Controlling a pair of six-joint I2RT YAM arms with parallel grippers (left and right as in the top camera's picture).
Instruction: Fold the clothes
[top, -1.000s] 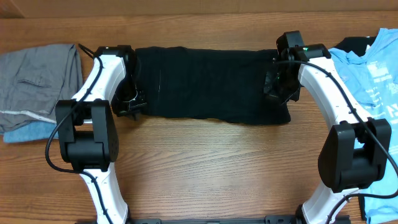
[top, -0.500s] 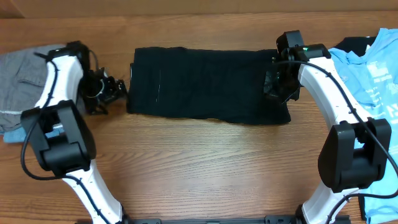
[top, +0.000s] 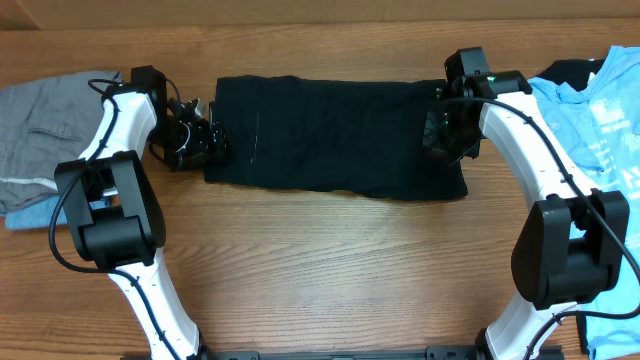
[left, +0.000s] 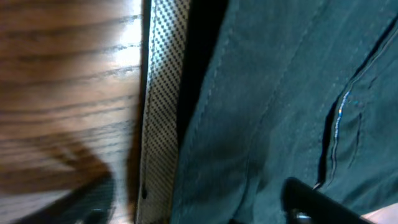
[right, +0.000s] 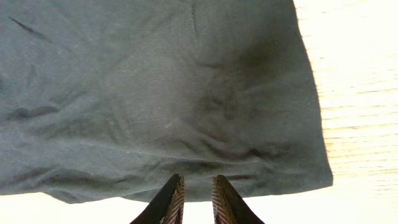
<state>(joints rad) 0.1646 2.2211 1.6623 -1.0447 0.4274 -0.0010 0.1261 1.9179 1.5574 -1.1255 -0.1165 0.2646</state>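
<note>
The black shorts lie flat on the brown wooden table. The left gripper is at their left edge, jaws wide apart and holding nothing. The right gripper is at their right edge, almost closed. I cannot tell if it pinches the cloth. Grey clothes lie at the far left.

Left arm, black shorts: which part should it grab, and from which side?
Pinch the pale grey waistband at the left end of the black shorts, coming in from the left over the bare table. That edge lies straight, flat and exposed. The left gripper stands open right there.
</note>
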